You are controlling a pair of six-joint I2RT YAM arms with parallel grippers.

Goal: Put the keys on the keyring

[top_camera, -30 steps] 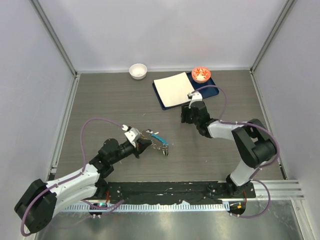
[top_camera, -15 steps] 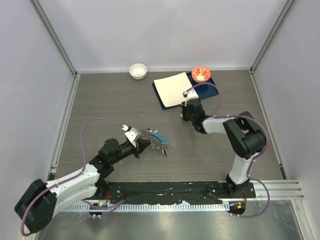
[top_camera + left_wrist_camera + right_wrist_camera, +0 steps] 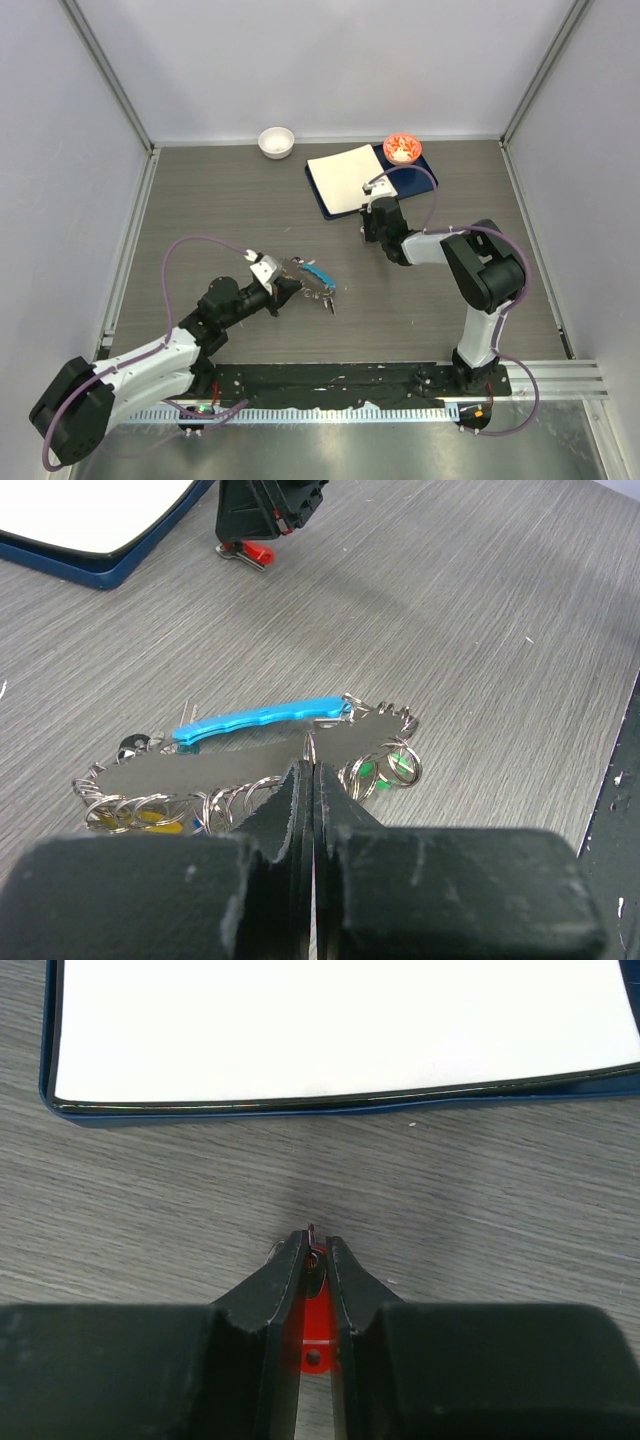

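My left gripper (image 3: 291, 286) is shut on the thin wire of the keyring (image 3: 310, 742) and holds it well above the table. The ring's light blue crescent (image 3: 262, 718) lies along its far side. Several small split rings hang on it, with keys with green (image 3: 397, 765), yellow (image 3: 152, 820) and black (image 3: 131, 745) heads. In the top view the keyring (image 3: 316, 279) sits just right of my left gripper. My right gripper (image 3: 316, 1245) is shut on a red-headed key (image 3: 315, 1328), low over the table by the tray. That red key (image 3: 258, 552) also shows in the left wrist view.
A dark blue tray (image 3: 326, 205) with a white sheet (image 3: 348, 177) lies at the back, just beyond my right gripper. An orange bowl (image 3: 402, 148) sits at the tray's far right corner. A white bowl (image 3: 276, 141) stands near the back wall.
My right gripper has come down a little and closed on the red key. My left gripper and the keyring have barely moved.
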